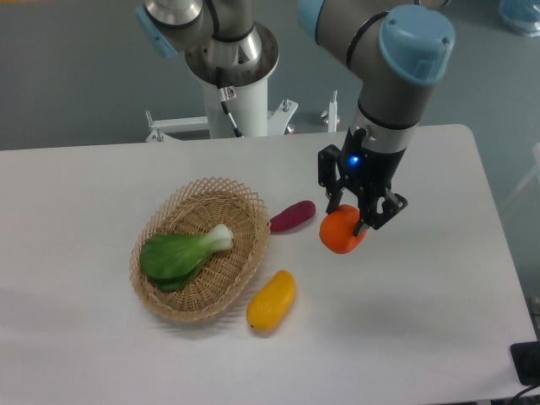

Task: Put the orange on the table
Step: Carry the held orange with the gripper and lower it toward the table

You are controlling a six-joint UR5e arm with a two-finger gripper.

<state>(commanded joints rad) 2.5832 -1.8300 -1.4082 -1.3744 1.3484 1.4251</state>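
Observation:
The orange (339, 234) is a small round bright orange fruit held between the fingers of my gripper (348, 218), right of the table's middle. The gripper is shut on the orange from above. The fruit hangs well above the white table (405, 321). The upper part of the orange is hidden by the fingers.
A wicker basket (253, 253) with a green leafy vegetable (181, 252) stands left of centre. A purple oblong vegetable (292, 216) lies just left of the orange. A yellow mango-shaped fruit (272, 299) lies in front of the basket. The robot base (232, 76) stands at the back.

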